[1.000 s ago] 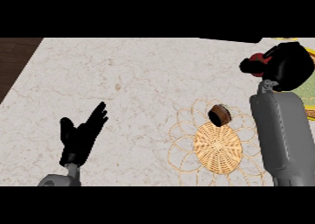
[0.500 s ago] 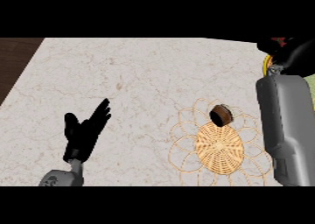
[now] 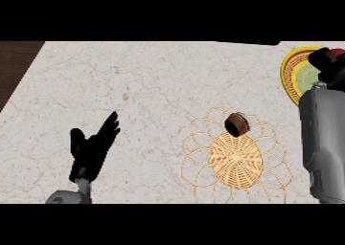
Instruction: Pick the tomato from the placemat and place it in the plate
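**Tomato's in the right hand, still being carried right**

So the tomato [image 3: 336,55] is off the placemat [image 3: 235,157] and sits inside the right hand [image 3: 329,68]. Only a small red patch peeks out, because the fingers are curled round it and hide most of it. The hand hangs over the yellow-rimmed plate [image 3: 285,76] at the far right edge of the counter [image 3: 133,86]. My guess is the carry is still going on and the hand is moving further right. I can't tell if the tomato is touching the plate or just above it.

The grey right forearm [image 3: 327,143] runs past the right side of the placemat. A small brown thing [image 3: 237,123] sits on the mat's far side; no idea what it is.

The left hand [image 3: 92,147] rests low on the left, fingers straight and holding nothing, well apart from everything, probably just to stay out of the way.
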Robot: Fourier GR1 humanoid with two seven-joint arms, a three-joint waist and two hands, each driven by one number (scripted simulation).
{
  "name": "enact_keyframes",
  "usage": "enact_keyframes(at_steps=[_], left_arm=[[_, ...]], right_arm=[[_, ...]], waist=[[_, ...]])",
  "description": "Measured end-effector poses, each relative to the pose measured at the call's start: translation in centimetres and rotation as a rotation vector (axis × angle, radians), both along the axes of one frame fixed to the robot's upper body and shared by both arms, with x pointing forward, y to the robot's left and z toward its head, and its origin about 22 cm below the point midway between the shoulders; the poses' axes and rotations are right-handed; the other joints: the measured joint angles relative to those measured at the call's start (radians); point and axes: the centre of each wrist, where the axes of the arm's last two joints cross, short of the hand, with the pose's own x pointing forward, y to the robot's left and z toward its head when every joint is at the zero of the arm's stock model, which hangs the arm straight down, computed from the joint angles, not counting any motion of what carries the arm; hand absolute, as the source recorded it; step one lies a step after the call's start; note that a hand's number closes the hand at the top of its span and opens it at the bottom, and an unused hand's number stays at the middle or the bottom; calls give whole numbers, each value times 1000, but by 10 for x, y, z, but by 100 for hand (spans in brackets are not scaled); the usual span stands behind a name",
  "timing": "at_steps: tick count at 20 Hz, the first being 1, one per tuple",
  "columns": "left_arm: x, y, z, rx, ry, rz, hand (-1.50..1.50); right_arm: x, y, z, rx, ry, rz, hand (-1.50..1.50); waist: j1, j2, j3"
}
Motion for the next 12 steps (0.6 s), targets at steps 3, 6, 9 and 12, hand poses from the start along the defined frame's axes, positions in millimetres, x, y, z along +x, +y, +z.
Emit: enact_keyframes(at_steps=[3, 6, 9, 12], left_arm=[[-3, 3, -1, 0, 4, 8, 0], [-4, 7, -2, -1, 9, 24, 0], [-1, 7, 0, 2, 12, 31, 0], [0, 6, -1, -2, 14, 37, 0]], right_arm=[[-4, -22, -12, -14, -5, -49, 150], [-10, -41, -26, -13, -15, -78, 150], [-12, -55, -33, 7, -42, -111, 150], [-14, -71, -40, 31, -57, -140, 150]], waist=[[-8, -4, 1], [-18, -7, 1], [-24, -9, 2], [-30, -12, 2]])
